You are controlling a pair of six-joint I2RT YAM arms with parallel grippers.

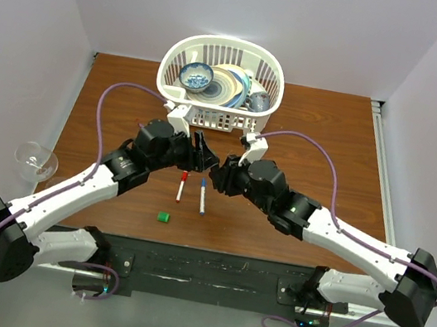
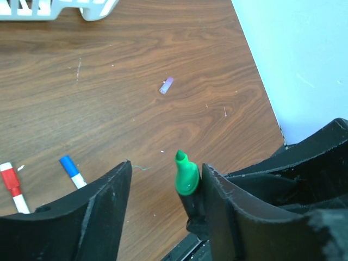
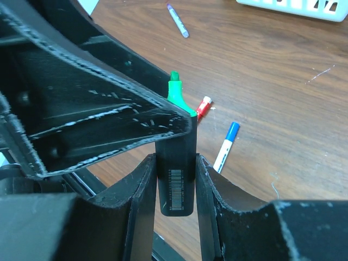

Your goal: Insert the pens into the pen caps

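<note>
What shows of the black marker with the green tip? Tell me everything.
The black marker is a short, thick barrel that looks like plastic, with a pale barcode printed near its rear end and an uncapped bright green tip. It is held off the wooden table, clamped at the barrel by the right tool, and stands upright across that tool's fingers with the tip pointing up. The left tool straddles the tip, jaws open, one finger very close to it.

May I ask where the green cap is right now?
In the top view, the green cap lies on the table, left of the red-tipped pen and nearer the front edge.
</note>
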